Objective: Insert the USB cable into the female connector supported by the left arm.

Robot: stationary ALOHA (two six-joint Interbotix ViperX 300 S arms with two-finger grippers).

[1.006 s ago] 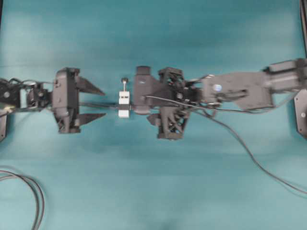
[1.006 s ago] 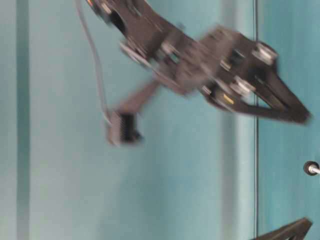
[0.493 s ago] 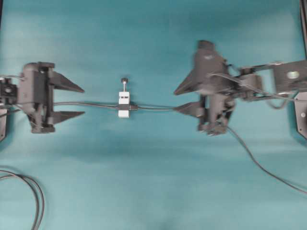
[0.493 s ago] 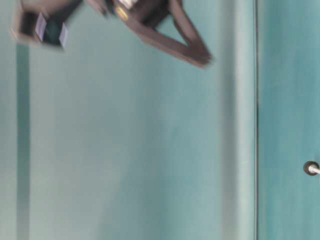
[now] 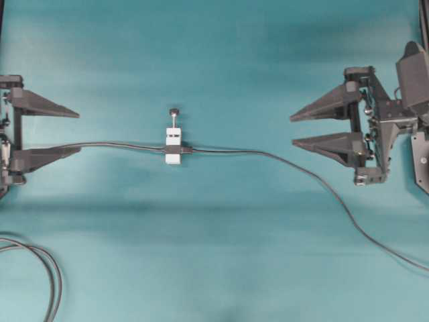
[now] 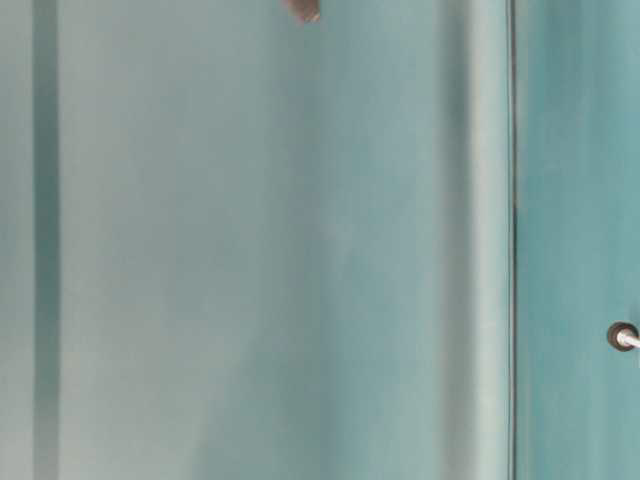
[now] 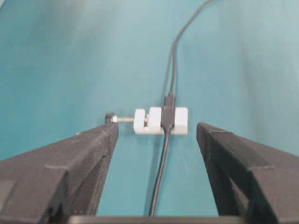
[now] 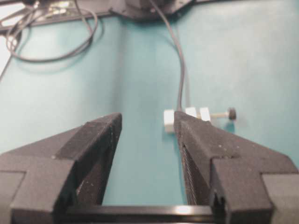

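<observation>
The female connector [image 5: 175, 149] lies on the teal table inside its white block [image 5: 173, 139], black screw knob [image 5: 173, 112] pointing to the far side. The USB cable [image 5: 228, 151] meets it from the right, plug [image 7: 168, 101] in line with the socket, and trails off to the lower right. The connector's own cable [image 7: 161, 168] runs back between my left fingers without being gripped. The left gripper [image 5: 78, 132] is open at the far left. Far right, the right gripper [image 5: 293, 131] is open and empty. One right finger [image 8: 201, 140] hides part of the block [image 8: 168, 120].
A looped pair of black cables [image 5: 47, 275] lies at the lower left corner and shows again as black cables [image 8: 51, 53] in the right wrist view. A black frame part [image 5: 422, 161] stands at the right edge. The table-level view shows only teal surface, the knob [image 6: 622, 336] and a gripper fingertip at the top edge.
Both arms have drawn back from the block, the left one leftward and the right one rightward. The block and joined cables stay on the table.
</observation>
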